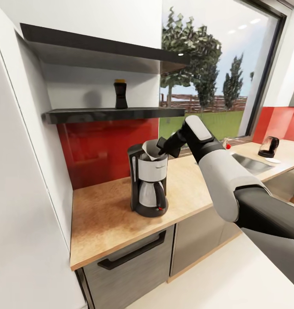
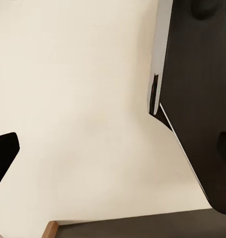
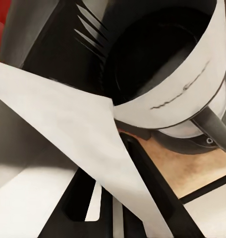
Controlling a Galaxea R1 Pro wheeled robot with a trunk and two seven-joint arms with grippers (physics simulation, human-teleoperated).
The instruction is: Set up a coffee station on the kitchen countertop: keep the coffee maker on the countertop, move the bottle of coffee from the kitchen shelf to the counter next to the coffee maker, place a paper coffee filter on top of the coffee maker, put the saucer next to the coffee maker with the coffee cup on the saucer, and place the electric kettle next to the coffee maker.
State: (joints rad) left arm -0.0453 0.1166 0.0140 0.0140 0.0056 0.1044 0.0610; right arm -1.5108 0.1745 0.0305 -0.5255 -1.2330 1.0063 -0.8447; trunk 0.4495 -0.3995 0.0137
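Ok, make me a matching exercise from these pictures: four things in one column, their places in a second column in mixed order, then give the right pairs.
Things:
1. dark coffee bottle with tan lid
2. white paper coffee filter
3. black and silver coffee maker
4. black electric kettle

Places:
A. on the wooden countertop near the red backsplash
B. far counter beyond the sink
C. lower dark shelf
D. at the coffee maker's top, by the right gripper

Pairs: 1-C, 2-D, 3-A, 4-B

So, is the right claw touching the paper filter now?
Touching. In the right wrist view the white filter runs down between the claw's dark fingers, pinched there. The head view shows the right claw at the filter on the coffee maker.
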